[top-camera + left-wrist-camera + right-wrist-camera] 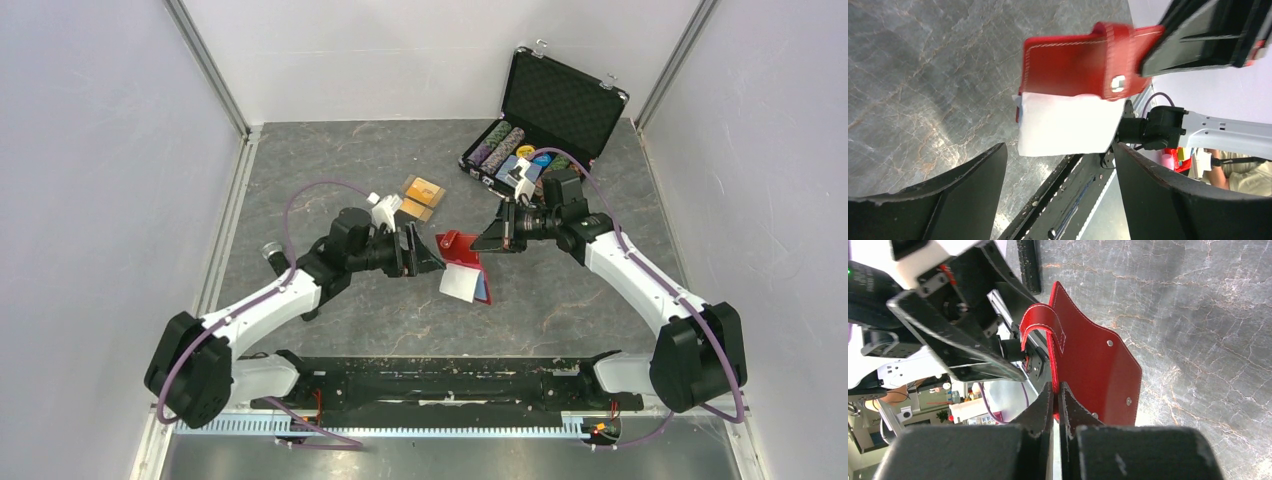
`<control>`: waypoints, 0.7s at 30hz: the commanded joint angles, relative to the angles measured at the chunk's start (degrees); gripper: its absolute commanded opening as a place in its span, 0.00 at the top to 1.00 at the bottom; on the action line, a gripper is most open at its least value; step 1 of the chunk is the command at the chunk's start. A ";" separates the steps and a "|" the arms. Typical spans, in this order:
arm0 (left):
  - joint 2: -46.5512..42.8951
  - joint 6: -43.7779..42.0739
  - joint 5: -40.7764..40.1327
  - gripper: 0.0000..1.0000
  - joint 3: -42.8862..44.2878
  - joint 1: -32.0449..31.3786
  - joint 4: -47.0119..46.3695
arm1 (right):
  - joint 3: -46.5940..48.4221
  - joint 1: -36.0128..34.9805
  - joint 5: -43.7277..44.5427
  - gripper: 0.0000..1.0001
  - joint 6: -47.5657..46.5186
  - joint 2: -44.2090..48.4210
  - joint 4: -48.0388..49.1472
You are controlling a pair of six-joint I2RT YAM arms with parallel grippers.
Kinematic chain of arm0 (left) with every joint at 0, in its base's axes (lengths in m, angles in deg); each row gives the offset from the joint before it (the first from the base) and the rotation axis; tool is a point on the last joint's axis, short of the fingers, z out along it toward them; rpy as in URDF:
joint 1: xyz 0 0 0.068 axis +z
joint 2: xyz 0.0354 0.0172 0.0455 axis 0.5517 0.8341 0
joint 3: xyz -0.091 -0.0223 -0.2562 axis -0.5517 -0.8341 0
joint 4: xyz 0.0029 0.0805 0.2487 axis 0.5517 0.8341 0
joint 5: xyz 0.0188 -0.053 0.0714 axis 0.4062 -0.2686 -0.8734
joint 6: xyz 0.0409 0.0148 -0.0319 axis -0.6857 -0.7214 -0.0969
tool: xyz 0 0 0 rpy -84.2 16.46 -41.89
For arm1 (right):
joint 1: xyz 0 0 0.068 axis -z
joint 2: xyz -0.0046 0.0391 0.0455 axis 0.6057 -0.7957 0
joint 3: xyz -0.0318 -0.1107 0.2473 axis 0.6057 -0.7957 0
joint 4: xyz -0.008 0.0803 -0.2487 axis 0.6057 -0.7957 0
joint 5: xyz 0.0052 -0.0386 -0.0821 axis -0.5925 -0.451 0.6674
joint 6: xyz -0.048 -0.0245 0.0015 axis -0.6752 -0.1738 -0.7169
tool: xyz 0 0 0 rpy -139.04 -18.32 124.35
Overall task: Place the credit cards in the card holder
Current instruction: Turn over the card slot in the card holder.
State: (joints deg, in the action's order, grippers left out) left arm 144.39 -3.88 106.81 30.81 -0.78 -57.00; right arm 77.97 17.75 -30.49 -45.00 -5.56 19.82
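**Ana:** Where is the card holder (1068, 65)?

**Ben:** Between the two arms, and it looks lifted off the tabletop (560, 290). The right claw (1056, 386) is pinched tight on its red edge, next to the strap tab. The left claw (432, 255) stands just beside it, jaws spread wide and gripping nothing.

**Ana:** And the credit cards (423, 197)?

**Ben:** The orange and gold ones lie flat on the tabletop beyond the left arm, apart from the holder.

**Ana:** How will they handle?

**Ben:** I'd say the holder is light and floppy. The red cover curves and the pale lining flap droops below it. Held by one edge it could swing, so the free cover edge opposite is the place to hold it and spread the pocket. The cards look thin, stiff and slick, so they're best taken by an edge.

**Ana:** What does each view add?

**Ben:** Only the overhead view shows the cards. The right wrist view shows the pinch itself and the snap studs. The left wrist view shows the pale flap ahead of its own open fingers. Whether they touch it, I cannot tell.
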 commanded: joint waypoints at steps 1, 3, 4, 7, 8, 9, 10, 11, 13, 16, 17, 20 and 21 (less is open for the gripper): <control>3.95 6.65 4.28 0.15 -5.70 -0.21 -16.95 | 3.64 0.65 -1.07 1.00 1.39 0.05 1.52; 5.79 9.15 4.92 0.15 -7.35 -0.21 -22.49 | 3.73 0.81 -1.77 1.00 2.32 0.19 2.29; 6.86 10.02 5.22 0.15 -7.87 -0.18 -24.83 | 3.69 0.94 -2.16 1.00 2.88 0.24 2.82; 9.48 11.57 6.04 0.15 -7.98 -0.22 -29.56 | 3.65 1.07 -2.84 1.00 4.04 0.44 3.97; 10.09 12.09 6.36 0.16 -7.79 -0.20 -30.82 | 3.73 1.15 -2.93 1.00 4.12 0.46 4.13; 10.84 12.36 6.62 0.16 -7.49 -0.19 -31.55 | 3.68 1.16 -3.07 1.00 4.19 0.41 4.13; 11.45 12.78 6.97 0.17 -7.28 -0.23 -32.57 | 3.66 1.25 -3.19 1.00 4.23 0.38 4.16; 12.01 13.26 7.38 0.18 -6.96 -0.23 -33.48 | 3.58 1.36 -3.27 1.00 4.23 0.46 4.20; 13.44 13.87 8.23 0.21 -6.55 -0.25 -35.16 | 3.50 1.40 -3.33 1.00 4.47 0.47 4.38; 15.39 15.12 8.75 0.21 -6.59 -0.22 -37.39 | 3.46 1.52 -3.62 1.00 4.89 0.42 4.88; 15.88 15.55 8.78 0.22 -6.67 -0.19 -38.18 | 3.51 1.64 -3.68 1.00 4.96 0.42 4.99; 16.80 17.95 9.20 0.30 -7.28 -0.21 -42.50 | 3.39 1.81 -3.90 1.00 4.94 0.29 5.01; 16.89 18.74 9.40 0.33 -7.42 -0.25 -43.77 | 3.31 1.84 -3.90 1.00 4.84 0.26 5.01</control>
State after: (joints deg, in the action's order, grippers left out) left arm 160.67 10.21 114.20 22.68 -0.78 -91.42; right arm 79.11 19.15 -32.50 -40.84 -5.56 22.29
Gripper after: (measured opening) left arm 0.714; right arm 0.012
